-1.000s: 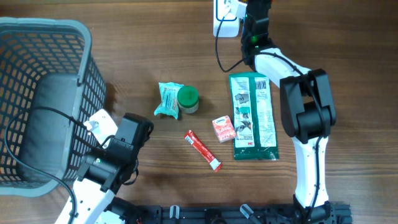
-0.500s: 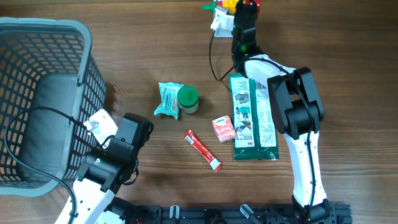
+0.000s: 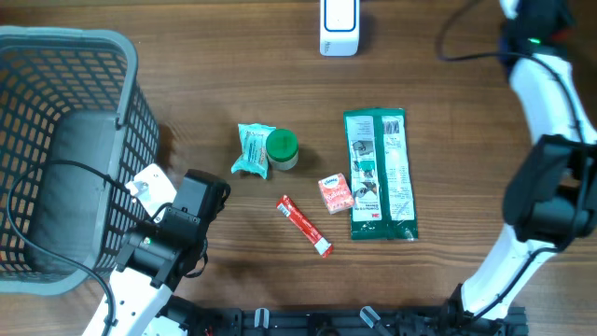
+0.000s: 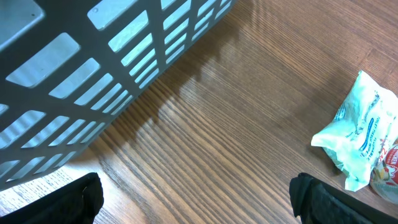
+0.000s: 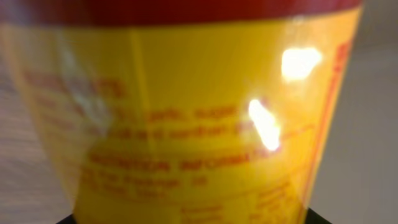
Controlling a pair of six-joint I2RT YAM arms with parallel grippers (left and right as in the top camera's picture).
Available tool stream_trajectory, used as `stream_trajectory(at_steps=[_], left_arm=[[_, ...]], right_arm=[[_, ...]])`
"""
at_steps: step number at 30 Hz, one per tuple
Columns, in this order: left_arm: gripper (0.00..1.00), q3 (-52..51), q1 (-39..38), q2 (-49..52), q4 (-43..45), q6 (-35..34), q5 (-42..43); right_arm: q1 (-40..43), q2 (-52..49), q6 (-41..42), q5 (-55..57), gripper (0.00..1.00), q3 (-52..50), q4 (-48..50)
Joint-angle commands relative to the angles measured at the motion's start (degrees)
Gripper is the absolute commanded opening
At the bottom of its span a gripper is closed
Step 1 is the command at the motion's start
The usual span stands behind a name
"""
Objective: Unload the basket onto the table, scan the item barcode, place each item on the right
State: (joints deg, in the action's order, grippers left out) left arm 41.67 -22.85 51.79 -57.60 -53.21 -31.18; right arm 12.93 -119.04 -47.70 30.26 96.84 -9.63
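While the left gripper [image 4: 199, 208] hangs low over the table [image 3: 233, 56] at the lower left of the overhead frame, its two dark fingers [image 4: 74, 199] spread wide with only bare wood between them, the right arm [image 3: 550, 103] reaches up along the right edge and runs out of the frame at the upper right corner. Its wrist view is filled by a yellow bottle [image 5: 186, 112] with a red top, close against the lens and blurred (label print shows, but hardly a word can be read). The right gripper [image 5: 189, 216] shows only as dark bits in the two bottom corners, one on either side of the bottle, closed on it and holding it up off the table. The white scanner [image 3: 338, 26] lies at the top centre of the overhead frame, well apart from the arm's end. A grey basket [image 3: 75, 39] fills the left side, just beside the left gripper. In the middle of the table lie a pale green packet [image 3: 252, 149] against a green-lidded jar [image 3: 283, 147], a red tube [image 3: 304, 225], and a small red box [image 3: 335, 193] just beside a long green pack [image 3: 379, 175].
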Motion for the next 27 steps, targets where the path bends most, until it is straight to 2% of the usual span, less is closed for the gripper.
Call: stream_trajectory(at_steps=[1,4,14,15,18,21,24,27], left_arm=[[1.00,-0.2,0.3,-0.4,0.0,0.5,-0.2],[1.00,-0.2,0.3,-0.4,0.0,0.5,-0.2],[1.00,-0.2,0.3,-0.4,0.0,0.5,-0.2],[1.00,-0.2,0.3,-0.4,0.0,0.5,-0.2],[1.00,-0.2,0.3,-0.4,0.0,0.5,-0.2],[1.00,-0.2,0.3,-0.4,0.0,0.5,-0.2],[1.00,-0.2,0.3,-0.4,0.0,0.5,-0.2],[1.00,-0.2,0.3,-0.4,0.0,0.5,-0.2]], right_arm=[[7.1,-1.3,11.7,-0.3,0.50,0.1,-2.7],[13.7,-3.1,16.4,-2.1,0.50,0.1,-5.6],[27.5,-10.2,26.9,-9.0,0.51,0.1,-7.6],[28.9,-11.0,28.8,-9.0,0.56,0.1,-7.6],[32.5,-12.5,35.2,-11.2,0.61,0.1,-7.7],[35.1,-12.8,41.9,-15.9,0.62,0.0,-8.0],[36.1,-12.8,42.3,-17.3,0.77,0.0,-7.9],[36.2,-12.7,42.3,-17.3,0.84,0.0,-7.8]])
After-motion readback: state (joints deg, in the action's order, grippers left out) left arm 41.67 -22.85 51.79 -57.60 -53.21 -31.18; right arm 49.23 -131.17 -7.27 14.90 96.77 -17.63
